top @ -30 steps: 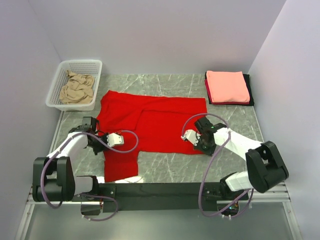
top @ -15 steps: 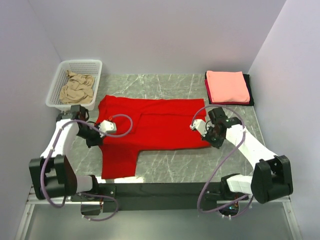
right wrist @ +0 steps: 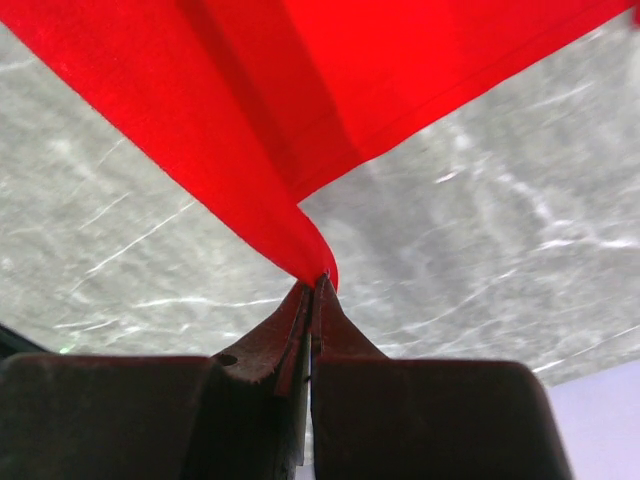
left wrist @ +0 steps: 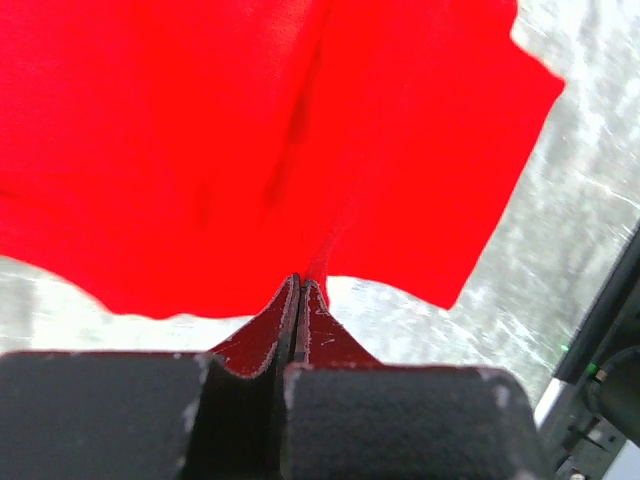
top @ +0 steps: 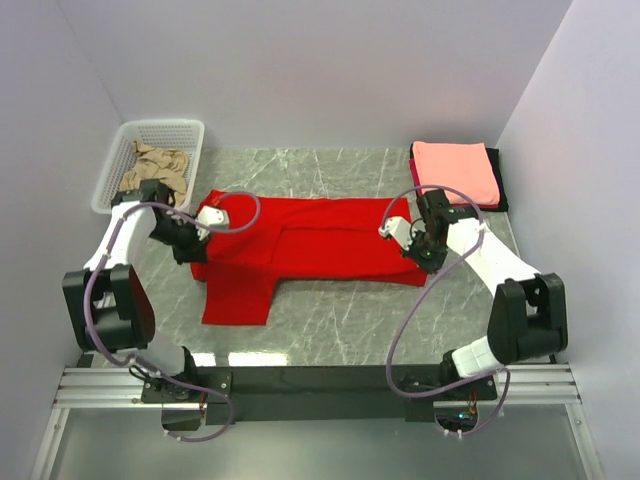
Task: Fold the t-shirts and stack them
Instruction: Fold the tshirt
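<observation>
Top external: fixed, high behind arm bases [top: 170,362], faces down and forward, far enough for whole worktop [top: 340,330]. Left wrist: very near, sights along left claw [left wrist: 298,285] onto red t-shirt [left wrist: 250,130]. Right wrist: equally near, along right claw [right wrist: 317,283]. All three share red t-shirt and worktop.

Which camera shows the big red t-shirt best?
The top camera: it takes in the whole red t-shirt, body and sleeve together. Each wrist camera shows only a close-up patch of its cloth, so you cannot tell its shape there.
</observation>
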### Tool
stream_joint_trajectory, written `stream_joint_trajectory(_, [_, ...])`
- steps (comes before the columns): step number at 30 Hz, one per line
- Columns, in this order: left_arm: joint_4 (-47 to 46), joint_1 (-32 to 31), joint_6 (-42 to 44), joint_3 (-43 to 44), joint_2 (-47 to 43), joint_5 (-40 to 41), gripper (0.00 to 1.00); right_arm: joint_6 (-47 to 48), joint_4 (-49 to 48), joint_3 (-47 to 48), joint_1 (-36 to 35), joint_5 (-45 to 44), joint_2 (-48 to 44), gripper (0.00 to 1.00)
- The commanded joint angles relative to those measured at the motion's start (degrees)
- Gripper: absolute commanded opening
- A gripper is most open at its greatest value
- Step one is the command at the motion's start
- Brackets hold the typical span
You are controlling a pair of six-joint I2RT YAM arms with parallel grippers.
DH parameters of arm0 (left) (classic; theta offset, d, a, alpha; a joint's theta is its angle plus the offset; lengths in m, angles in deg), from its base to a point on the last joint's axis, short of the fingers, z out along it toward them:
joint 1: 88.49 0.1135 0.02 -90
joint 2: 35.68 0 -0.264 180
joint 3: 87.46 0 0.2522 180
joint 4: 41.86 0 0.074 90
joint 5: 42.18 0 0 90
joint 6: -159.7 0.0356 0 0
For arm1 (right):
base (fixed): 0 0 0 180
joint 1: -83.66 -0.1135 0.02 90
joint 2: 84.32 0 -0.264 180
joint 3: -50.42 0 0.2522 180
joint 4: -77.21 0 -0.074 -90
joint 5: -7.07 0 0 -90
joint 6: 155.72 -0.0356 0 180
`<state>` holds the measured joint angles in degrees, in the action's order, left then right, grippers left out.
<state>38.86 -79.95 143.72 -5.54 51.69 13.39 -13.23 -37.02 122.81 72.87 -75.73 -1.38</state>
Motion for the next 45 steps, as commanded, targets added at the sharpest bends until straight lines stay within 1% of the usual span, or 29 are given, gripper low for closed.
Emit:
stream_joint_trajectory(1, [0.54, 0.25, -2.12, 6.01, 3.66, -2.39, 0.01, 1.83, 0.9, 5.17, 0.94, 0.18, 2.84, 0.0])
stream_joint_trajectory(7, [-0.77, -0.01, -5.63, 12.43, 9.64, -2.39, 0.01, 2.79, 1.43, 12.55, 2.0, -0.43, 10.74, 0.0])
stream_joint_trajectory(14, [-1.13, -0.27, -6.96, 19.46, 16.24, -2.22, 0.01, 3.5, 2.66, 21.69, 2.09, -1.14, 19.18, 0.0])
stream_joint_trajectory(19, [-2.27, -0.27, -7.66, 20.52, 19.41, -0.73, 0.01, 3.23, 4.15, 28.02, 1.91, -1.57, 25.33, 0.0])
stream_joint_trajectory(21, [-3.58, -0.36, -8.62, 20.43, 20.03, -0.46, 0.03, 2.71, 3.37, 29.08, 1.73, -2.97, 26.66, 0.0])
stream_joint_trajectory(22, [-5.85, -0.54, -10.54, 20.26, 20.38, -0.02, 0.11, 1.92, 2.58, 29.43, 1.56, -3.59, 27.88, 0.09])
stream_joint_trajectory(23, [-7.88, -0.71, -12.13, 20.0, 20.55, 0.42, 0.15, 1.39, 2.4, 29.87, 1.56, -4.12, 28.42, 0.15])
stream_joint_trajectory(25, [-11.83, -1.06, -17.12, 19.38, 20.47, 1.56, 0.21, 0.43, 2.48, 31.45, 1.47, -4.91, 29.3, 0.24])
stream_joint_trajectory(26, [-16.29, -1.06, -19.07, 18.86, 20.38, 2.87, 0.25, -0.45, 2.22, 31.54, 1.47, -5.35, 29.3, 0.24])
stream_joint_trajectory(27, [-18.33, -1.06, -21.09, 18.68, 20.21, 3.75, 0.28, -0.81, 2.05, 31.37, 1.47, -5.79, 29.21, 0.25])
stream_joint_trajectory(28, [-20.36, -1.06, -24.15, 18.59, 19.86, 4.46, 0.3, -1.24, 1.7, 30.93, 1.64, -7.1, 28.86, 0.35])
stream_joint_trajectory(29, [-22.2, -1.06, -25.14, 18.41, 19.77, 5.07, 0.34, -2.29, 1.08, 30.58, 1.47, -7.64, 28.6, 0.39])
stream_joint_trajectory(30, [-22.48, -1.06, -25.76, 18.41, 19.77, 5.52, 0.35, -2.74, 1.08, 30.06, 1.47, -8.6, 28.51, 0.45])
stream_joint_trajectory(31, [-22.14, -1.06, -26.03, 18.5, 19.42, 5.43, 0.35, -3.44, 0.9, 29.79, 1.47, -9.3, 27.73, 0.47])
stream_joint_trajectory(34, [-19.68, -0.98, -24.11, 17.19, 17.4, 3.86, 0.36, -6.25, 1.86, 29.87, 1.73, -8.18, 25.79, 0.47])
stream_joint_trajectory(36, [-20.02, -0.98, -23.22, 13.77, 14.77, 3.24, 0.36, -7.66, 4.5, 29.79, 1.82, -4.75, 25.0, 0.45])
stream_joint_trajectory(37, [-20.11, -0.98, -22.09, 12.54, 14.06, 3.06, 0.36, -7.84, 5.2, 29.44, 1.56, -3.61, 24.47, 0.4])
stream_joint_trajectory(38, [-20.11, -1.15, -21.55, 10.61, 13.53, 3.06, 0.37, -8.45, 6.43, 29.17, 1.56, -1.86, 24.47, 0.38])
stream_joint_trajectory(39, [-20.29, -1.59, -21.46, 10.07, 13.18, 3.75, 0.37, -8.89, 6.96, 29.08, 1.38, -0.88, 24.55, 0.31])
stream_joint_trajectory(41, [-19.33, -1.85, -21.99, 9.8, 13.17, 3.94, 0.38, -10.47, 9.42, 29.78, 1.56, 1.66, 25.69, 0.26])
stream_joint_trajectory(42, [-16.36, -2.03, -21.73, 9.97, 13.43, 3.15, 0.39, -11.09, 10.12, 30.05, 1.56, 2.37, 26.57, 0.24])
stream_joint_trajectory(43, [-14.59, -2.03, -20.94, 9.97, 13.35, 2.19, 0.44, -12.22, 11.35, 30.31, 1.56, 2.99, 27.01, 0.24])
stream_joint_trajectory(44, [-12.75, -2.12, -19.71, 9.28, 12.91, 1.57, 0.47, -12.67, 11.71, 30.58, 1.56, 4.04, 27.19, 0.24])
stream_joint_trajectory(45, [-11.43, -2.03, -16.66, 8.05, 10.73, 1.04, 0.5, -13.11, 11.8, 30.58, 1.47, 4.31, 27.45, 0.24])
